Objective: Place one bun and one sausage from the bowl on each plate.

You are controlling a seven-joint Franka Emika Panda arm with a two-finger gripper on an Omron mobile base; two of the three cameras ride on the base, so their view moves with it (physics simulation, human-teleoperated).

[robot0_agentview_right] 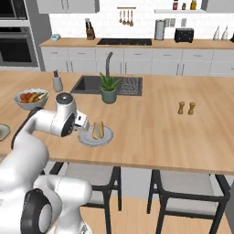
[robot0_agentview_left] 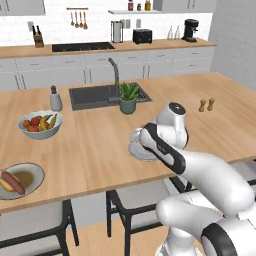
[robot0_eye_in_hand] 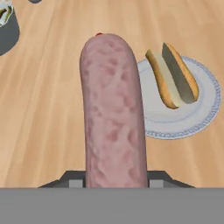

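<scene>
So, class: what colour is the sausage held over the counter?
Mottled pinkish-red, clearest in the hand view: the sausage stands up beside the plate.

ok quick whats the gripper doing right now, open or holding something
gripper: closed on a sausage, held above the counter beside the plate that has a bun on it.

Mottled pink sausage, golden-tan bun, light-grey plate on pale wood
</scene>
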